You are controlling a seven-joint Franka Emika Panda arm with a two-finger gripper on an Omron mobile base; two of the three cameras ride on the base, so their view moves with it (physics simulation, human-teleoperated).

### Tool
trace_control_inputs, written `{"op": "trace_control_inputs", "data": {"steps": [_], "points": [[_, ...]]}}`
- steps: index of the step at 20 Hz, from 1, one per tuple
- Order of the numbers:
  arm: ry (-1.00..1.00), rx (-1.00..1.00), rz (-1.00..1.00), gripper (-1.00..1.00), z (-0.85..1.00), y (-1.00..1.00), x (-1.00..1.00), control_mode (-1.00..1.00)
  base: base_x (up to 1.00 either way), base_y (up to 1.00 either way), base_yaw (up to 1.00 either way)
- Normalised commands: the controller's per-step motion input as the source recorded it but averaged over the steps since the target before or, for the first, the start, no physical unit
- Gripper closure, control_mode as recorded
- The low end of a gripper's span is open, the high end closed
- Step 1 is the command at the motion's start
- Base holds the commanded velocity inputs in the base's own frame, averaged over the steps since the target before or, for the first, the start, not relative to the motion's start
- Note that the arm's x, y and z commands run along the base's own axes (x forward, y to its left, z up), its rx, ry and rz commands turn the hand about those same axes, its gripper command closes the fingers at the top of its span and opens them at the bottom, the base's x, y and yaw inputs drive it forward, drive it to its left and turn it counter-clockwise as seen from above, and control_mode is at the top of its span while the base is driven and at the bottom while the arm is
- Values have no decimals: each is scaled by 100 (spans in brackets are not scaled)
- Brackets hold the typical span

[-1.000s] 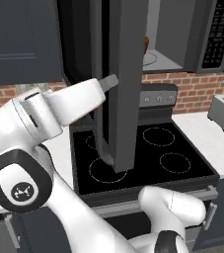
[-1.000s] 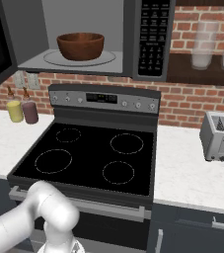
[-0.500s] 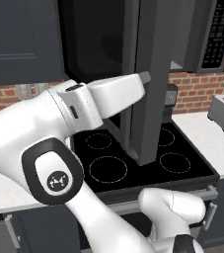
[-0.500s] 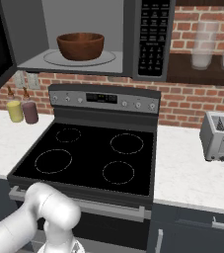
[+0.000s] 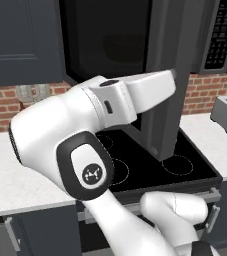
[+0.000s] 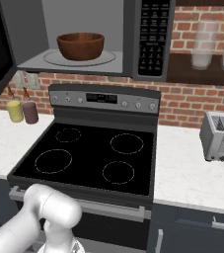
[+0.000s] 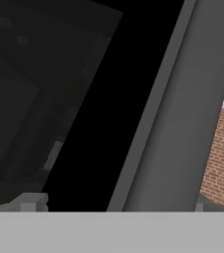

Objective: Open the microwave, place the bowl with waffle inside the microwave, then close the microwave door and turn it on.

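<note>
No legible text – microwave (image 6: 84, 34) keypad markings too small.

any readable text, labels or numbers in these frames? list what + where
None legible.
Microwave keypad: white button marks, too small to read.
Stove control panel display: light characters, blurred.
Toaster: no readable marking.
Robot arm's round emblem: a symbol, no words.
</note>
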Motion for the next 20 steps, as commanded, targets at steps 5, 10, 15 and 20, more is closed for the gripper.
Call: {"op": "trace_control_inputs", "data": {"steps": [5,10,15,20], "points": [[0,0,0,-100,0,-34,58,-100,0,0,0],[0,0,0,-100,0,-38,65,-100,0,0,0],[2,2,0,-100,0,-59,87,-100,0,0,0],[1,3,3,-100,-2,-69,96,-100,0,0,0]]}}
